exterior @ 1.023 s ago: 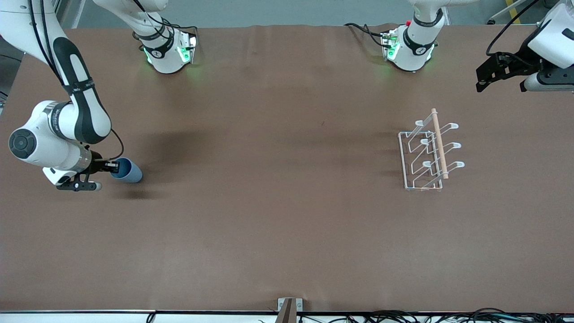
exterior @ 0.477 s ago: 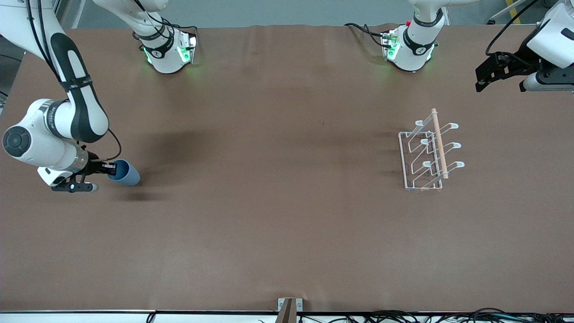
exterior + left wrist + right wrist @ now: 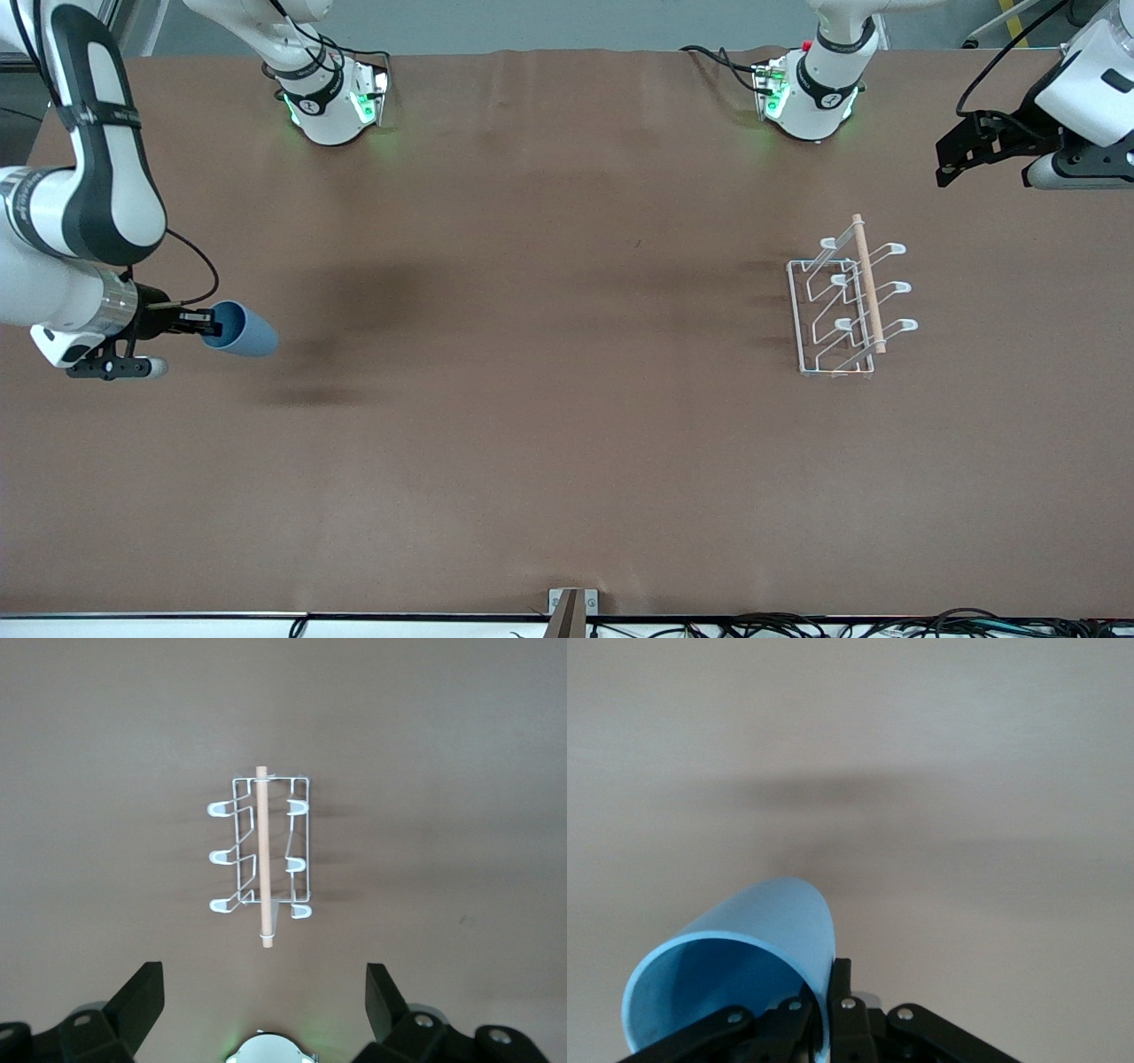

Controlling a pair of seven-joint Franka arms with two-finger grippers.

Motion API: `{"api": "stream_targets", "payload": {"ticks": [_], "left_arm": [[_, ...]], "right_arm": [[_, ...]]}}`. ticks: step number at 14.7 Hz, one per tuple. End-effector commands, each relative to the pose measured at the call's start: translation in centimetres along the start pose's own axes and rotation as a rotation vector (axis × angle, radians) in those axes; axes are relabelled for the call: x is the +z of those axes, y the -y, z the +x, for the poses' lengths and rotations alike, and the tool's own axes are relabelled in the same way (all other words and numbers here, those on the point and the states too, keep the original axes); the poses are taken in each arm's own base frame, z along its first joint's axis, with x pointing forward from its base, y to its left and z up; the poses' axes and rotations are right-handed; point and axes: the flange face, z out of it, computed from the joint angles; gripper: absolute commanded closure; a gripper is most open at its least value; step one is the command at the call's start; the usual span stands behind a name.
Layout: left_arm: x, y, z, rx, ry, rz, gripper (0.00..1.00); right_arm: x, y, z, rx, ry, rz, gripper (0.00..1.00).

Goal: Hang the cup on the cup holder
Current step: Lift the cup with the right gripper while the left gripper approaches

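Right gripper (image 3: 205, 324) — clamped on the cup (image 3: 239, 330) rim — has lifted higher; left gripper (image 3: 264, 1010) waits, spread apart.

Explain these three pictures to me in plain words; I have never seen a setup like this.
Two robot arms stand at a brown table. The wide picture looks down from across the table; the other two come from cameras on each arm's wrist. The right gripper is shut on the rim of a light-blue cup, held on its side above the right arm's end of the table. The left gripper waits open in the air near the white wire cup holder, which stands at the left arm's end with no cup on it.
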Motion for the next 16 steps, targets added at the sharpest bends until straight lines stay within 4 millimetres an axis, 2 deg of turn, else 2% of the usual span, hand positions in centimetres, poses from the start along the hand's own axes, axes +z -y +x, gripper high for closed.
{"api": "stream_targets", "payload": {"ticks": [1,4,7,10,13,15,16], "left_arm": [[-0.4,-0.7,0.1,0.027,0.01,-0.044,0.0],[-0.4,-5.2,-0.4,0.11,0.007,-0.065,0.0],[-0.8,-11.2,-1.7,0.224,-0.028,-0.071,0.0],[-0.7,-18.7,-3.7,0.371,-0.073,-0.084,0.0],[-0.8,-24.2,-5.6,0.482,-0.127,-0.104,0.0],[0.5,-28.0,-6.3,0.546,-0.132,-0.135,0.0],[0.4,-29.7,-7.1,0.577,-0.149,-0.162,0.0]], "right_arm": [[-1.7,4.7,-0.8,-0.022,-0.026,0.081,0.98],[-2.6,9.3,-1.5,-0.056,-0.042,0.151,0.98],[-2.7,13.7,-2.1,-0.076,-0.044,0.261,0.98],[-2.7,17.2,-2.3,-0.04,-0.037,0.463,0.98],[-2.8,20.0,-2.7,-0.006,-0.021,0.633,0.98],[-2.8,22.0,-3.3,-0.002,0.023,0.741,0.99],[-2.8,22.6,-3.6,0.0,0.045,0.784,0.99]]}}
